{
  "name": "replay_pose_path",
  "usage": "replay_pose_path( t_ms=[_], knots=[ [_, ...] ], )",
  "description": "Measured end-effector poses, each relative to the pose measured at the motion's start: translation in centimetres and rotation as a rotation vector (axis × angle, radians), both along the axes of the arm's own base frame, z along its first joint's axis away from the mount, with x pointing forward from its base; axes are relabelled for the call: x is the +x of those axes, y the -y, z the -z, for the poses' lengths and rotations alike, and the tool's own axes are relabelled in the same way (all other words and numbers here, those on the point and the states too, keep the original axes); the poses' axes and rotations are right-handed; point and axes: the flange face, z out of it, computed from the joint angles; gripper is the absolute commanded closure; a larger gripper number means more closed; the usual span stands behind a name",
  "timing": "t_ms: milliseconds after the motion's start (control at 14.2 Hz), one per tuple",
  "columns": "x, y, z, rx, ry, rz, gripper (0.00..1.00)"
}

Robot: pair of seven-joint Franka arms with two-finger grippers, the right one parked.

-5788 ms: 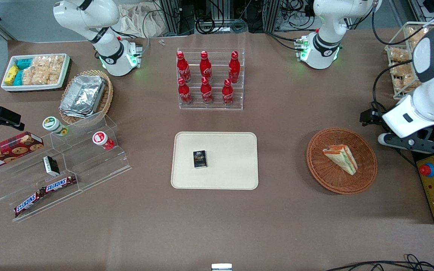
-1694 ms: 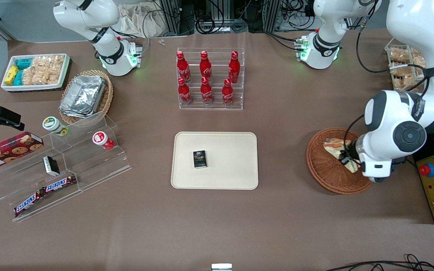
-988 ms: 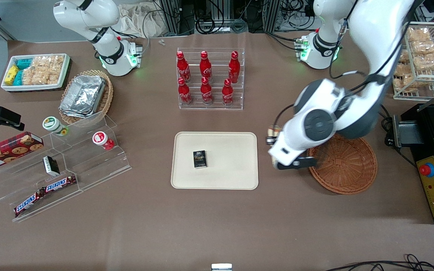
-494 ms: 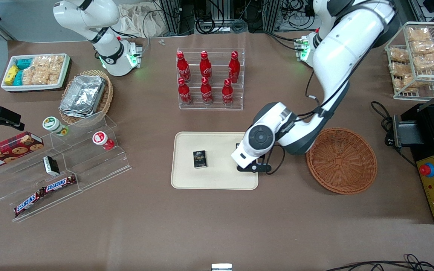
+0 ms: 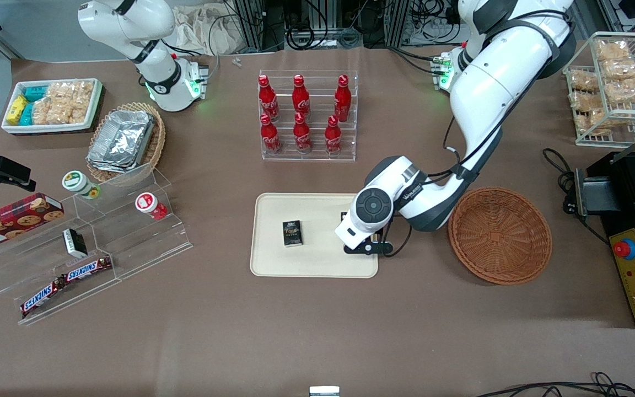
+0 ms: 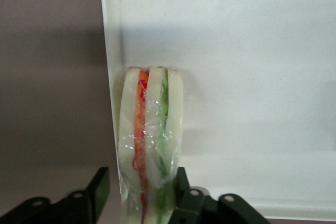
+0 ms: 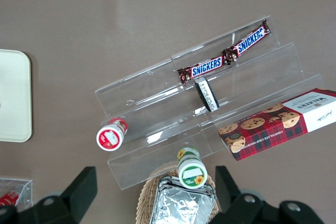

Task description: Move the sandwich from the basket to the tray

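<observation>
One small triangular wedge sandwich (image 6: 149, 145) in clear wrap, pale bread with orange-red and green filling layers, stands on edge between the two black fingers (image 6: 97, 190) of the left arm's gripper (image 6: 137, 192), which are opening and letting go of it. The wrist view shows the sandwich over the flat cream-beige rectangular plastic tray (image 6: 236, 51), just inside the tray's rim; whether it touches the tray's floor cannot be told. In the front view the gripper (image 5: 357, 238) is over the tray (image 5: 317, 259) at the end nearest the round reddish-brown woven wicker basket (image 5: 499, 235), and the arm's white wrist hides the sandwich there. The basket lies on the brown table (image 5: 317, 331) toward the working arm's end, with nothing in it. One small black box (image 5: 292, 232) lies on the tray, well apart from the gripper. Six red bottles (image 5: 301, 113) stand in a clear acrylic rack (image 5: 309, 154), farther from the front camera than the tray.
</observation>
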Motion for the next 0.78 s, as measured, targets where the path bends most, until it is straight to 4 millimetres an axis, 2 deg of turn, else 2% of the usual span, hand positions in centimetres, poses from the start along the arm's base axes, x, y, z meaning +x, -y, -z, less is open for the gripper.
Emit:
replay_pose_path(
  t_ms=[212, 424, 635, 776],
  knots=[
    [1.1, -0.7, -1.1, 0.001, 0.022, -0.013, 0.0],
    [3.0, -3.8, -3.7, 0.035, 0.026, -0.054, 0.05],
    [4.3, -7.0, -9.1, 0.081, 0.087, -0.073, 0.1],
    [4.1, -10.3, -12.4, 0.1, 0.101, -0.028, 0.09]
  ],
)
